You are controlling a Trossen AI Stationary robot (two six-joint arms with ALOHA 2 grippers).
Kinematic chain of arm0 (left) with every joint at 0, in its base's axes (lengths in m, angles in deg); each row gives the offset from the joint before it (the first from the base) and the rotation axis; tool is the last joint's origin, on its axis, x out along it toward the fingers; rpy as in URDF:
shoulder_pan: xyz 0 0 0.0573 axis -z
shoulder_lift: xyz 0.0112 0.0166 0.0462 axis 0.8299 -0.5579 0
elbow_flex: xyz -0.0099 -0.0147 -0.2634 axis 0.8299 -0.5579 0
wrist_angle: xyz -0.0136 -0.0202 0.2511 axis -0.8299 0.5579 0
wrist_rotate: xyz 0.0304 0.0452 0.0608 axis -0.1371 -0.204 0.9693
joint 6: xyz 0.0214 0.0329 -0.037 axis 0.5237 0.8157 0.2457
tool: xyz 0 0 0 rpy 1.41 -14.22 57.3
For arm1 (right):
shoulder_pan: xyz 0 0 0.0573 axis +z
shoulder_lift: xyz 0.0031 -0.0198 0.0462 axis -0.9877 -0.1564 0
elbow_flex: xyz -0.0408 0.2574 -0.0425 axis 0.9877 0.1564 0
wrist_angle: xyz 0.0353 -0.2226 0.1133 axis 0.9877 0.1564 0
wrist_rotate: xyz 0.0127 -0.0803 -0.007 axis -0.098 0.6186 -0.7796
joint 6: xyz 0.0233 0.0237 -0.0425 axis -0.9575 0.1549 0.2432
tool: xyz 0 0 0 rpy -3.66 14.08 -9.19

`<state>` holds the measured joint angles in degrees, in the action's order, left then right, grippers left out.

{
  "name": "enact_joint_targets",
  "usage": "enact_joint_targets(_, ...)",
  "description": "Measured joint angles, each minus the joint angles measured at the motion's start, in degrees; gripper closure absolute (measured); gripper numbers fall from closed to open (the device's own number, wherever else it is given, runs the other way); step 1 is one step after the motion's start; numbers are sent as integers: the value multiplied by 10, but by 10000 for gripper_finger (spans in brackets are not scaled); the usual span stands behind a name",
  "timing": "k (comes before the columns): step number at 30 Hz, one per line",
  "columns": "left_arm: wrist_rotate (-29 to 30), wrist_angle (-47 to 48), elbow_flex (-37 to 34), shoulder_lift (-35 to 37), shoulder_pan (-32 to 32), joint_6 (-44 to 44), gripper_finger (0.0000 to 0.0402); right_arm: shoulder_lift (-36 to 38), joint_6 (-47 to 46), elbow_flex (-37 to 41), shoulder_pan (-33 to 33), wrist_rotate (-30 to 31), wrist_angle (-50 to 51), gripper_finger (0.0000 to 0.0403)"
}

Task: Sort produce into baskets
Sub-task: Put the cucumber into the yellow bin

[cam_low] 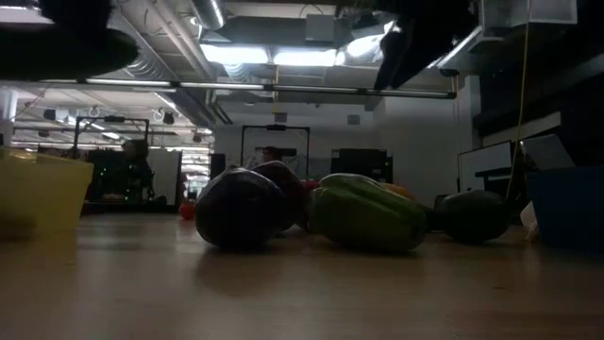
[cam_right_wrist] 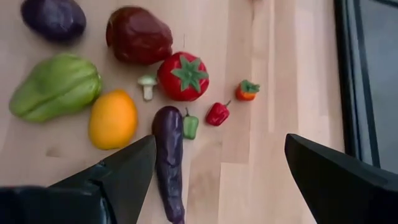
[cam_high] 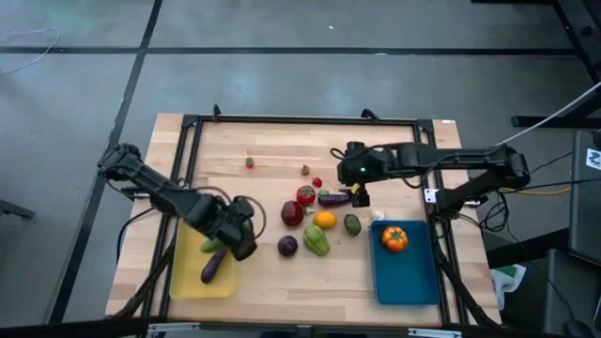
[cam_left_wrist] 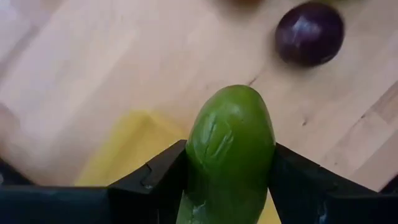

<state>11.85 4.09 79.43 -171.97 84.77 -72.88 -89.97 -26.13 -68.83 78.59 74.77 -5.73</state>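
Cucumber (cam_left_wrist: pixel 229 155) sits between the left gripper's (cam_high: pixel 237 237) fingers, which touch both its flanks over the yellow basket (cam_high: pixel 188 278); grip looks narrow and possibly loosening, cannot tell if it still bears the load. A purple eggplant (cam_high: pixel 212 267) already lies in that basket.

Risk, left side: the cucumber hangs near the basket's inner edge, tip pointing out over bare table toward the round purple piece (cam_left_wrist: pixel 310 33). If let go here it may tip over the rim or roll out, and it could land on the eggplant.

Right gripper (cam_high: pixel 359 192) hovers with jaws spread wide and empty above the long eggplant (cam_right_wrist: pixel 169 158). Risk: a small green pepper (cam_right_wrist: pixel 190 126) touches that eggplant, with a small red pepper (cam_right_wrist: pixel 217 114) just beside and the orange (cam_right_wrist: pixel 112 119) near; closing fingers may nudge or catch these.

Room: produce is crowded mid-table; the blue basket (cam_high: pixel 413 277) holds one orange pepper (cam_high: pixel 394 238) and has open floor. The table's far strip is mostly free. Arms are well apart.
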Motion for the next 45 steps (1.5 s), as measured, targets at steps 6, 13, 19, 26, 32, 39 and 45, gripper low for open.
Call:
enact_joint_targets(6,0,-3,-40,0,65,-159,206,-31,11,0,1,-2,1,52)
enact_joint_targets(13,0,-5,-81,0,118,-254,206,-54,14,0,1,-2,-5,52)
enact_joint_targets(19,0,-6,-101,0,138,-285,205,-76,14,0,1,-2,-46,52)
enact_joint_targets(26,-41,-15,-120,0,135,-290,205,-105,14,0,1,-2,-101,52)
enact_joint_targets(32,-65,-23,-120,0,136,-302,205,-122,14,0,1,-2,-121,52)
enact_joint_targets(39,-65,-23,-120,0,136,-308,205,-122,14,0,1,-2,-121,52)
enact_joint_targets(45,-65,-20,-120,0,136,-309,205,-122,14,0,1,-2,-121,52)
